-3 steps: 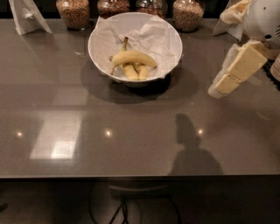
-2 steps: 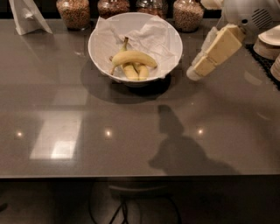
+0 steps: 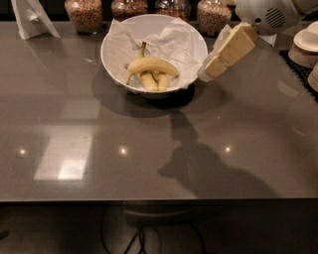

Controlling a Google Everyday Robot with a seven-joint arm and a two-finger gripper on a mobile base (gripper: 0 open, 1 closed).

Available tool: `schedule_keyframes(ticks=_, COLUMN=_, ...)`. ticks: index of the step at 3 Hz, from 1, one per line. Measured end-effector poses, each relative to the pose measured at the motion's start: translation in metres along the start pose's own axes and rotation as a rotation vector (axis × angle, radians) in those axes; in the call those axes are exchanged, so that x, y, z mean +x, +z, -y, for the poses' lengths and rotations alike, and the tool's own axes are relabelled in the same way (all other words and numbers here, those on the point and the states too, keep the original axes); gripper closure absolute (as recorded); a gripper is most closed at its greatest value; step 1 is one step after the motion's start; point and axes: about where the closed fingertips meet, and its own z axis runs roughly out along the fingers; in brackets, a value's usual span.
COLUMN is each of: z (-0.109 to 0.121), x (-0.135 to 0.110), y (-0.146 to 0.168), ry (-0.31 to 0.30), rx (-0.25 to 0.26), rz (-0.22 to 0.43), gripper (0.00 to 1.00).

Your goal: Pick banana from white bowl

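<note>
The white bowl [image 3: 115, 55] stands at the back middle of the grey table, lined with crumpled white paper. In it lies the long curved yellow banana [image 3: 151, 65], across two shorter bananas [image 3: 155, 81]. My gripper [image 3: 209, 70] comes in from the upper right with cream-coloured fingers [image 3: 229, 48] pointing down-left. It hangs just right of the bowl's rim, above the table, holding nothing that I can see.
Several glass jars [image 3: 83, 14] of grain stand behind the bowl. A white napkin holder [image 3: 31, 19] is at the back left. Stacked small white dishes [image 3: 304, 47] stand at the right edge. The table's front edge [image 3: 159, 199] runs across the bottom.
My gripper has moved left and slightly up toward the bowl, from the right edge of the table to right beside the rim. The bananas have not moved.
</note>
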Motion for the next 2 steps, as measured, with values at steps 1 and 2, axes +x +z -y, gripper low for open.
schedule_keyframes(ticks=1, z=0.015, x=-0.006, y=0.042, ry=-0.037, rx=-0.001, rz=-0.004, gripper=0.00)
schedule_keyframes(ticks=2, z=0.035, x=-0.013, y=0.086, ry=-0.064, rx=-0.024, rz=-0.008, gripper=0.00)
